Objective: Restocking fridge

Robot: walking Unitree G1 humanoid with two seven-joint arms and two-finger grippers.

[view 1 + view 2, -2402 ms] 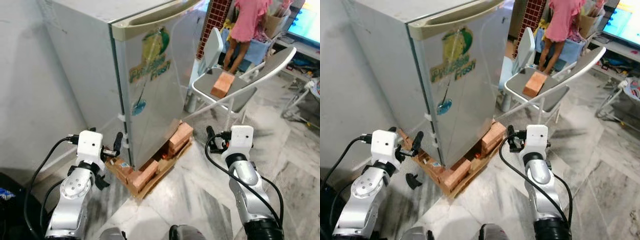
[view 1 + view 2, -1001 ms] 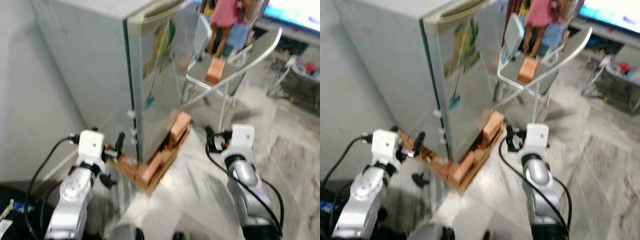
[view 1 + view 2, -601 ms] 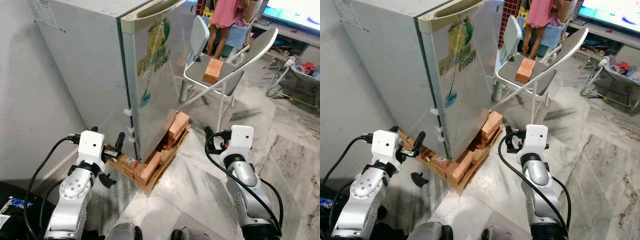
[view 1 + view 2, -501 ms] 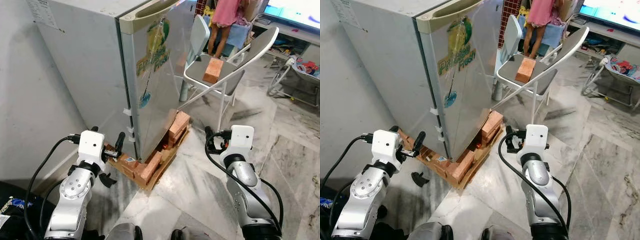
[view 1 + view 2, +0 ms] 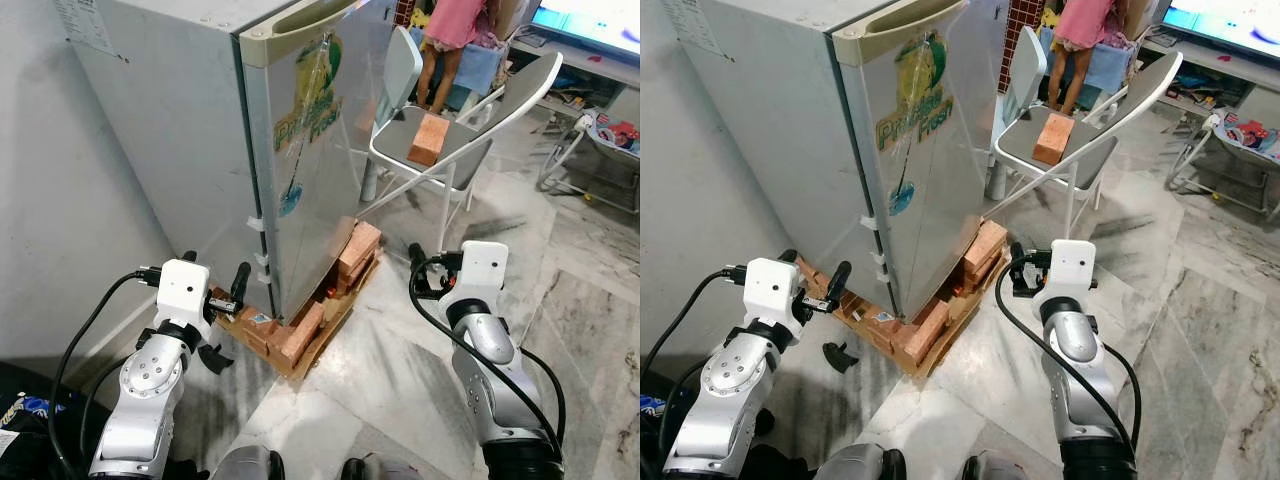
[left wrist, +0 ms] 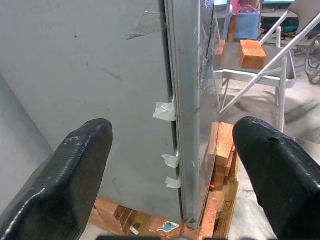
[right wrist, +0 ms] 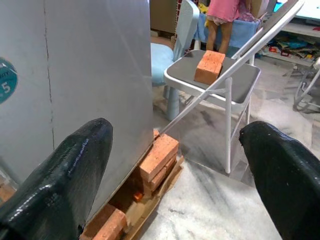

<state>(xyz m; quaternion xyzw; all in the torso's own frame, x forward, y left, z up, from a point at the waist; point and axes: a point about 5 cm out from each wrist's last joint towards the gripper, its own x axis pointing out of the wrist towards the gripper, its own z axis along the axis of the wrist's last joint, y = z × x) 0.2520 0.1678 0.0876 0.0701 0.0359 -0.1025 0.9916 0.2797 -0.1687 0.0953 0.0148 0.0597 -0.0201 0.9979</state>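
Left eye view: fridge (image 5: pixel 250 130), door closed, stands on bricks (image 5: pixel 300 335) directly ahead of the left end effector (image 5: pixel 226 290); right end effector (image 5: pixel 420 272) hangs beside its front corner. Left wrist view: fingers (image 6: pixel 75 180) spread wide, empty, fridge edge between them. Right wrist view: fingers (image 7: pixel 60 175) wide apart, empty; folding chair (image 7: pixel 220 80) carrying a brick (image 7: pixel 209 66) ahead.

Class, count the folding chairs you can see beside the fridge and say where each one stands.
1. One grey chair stands to the right of the fridge, with a brick on its seat. The light-blue chair between it and the fridge is plastic, not a folding one. Others may be hidden.
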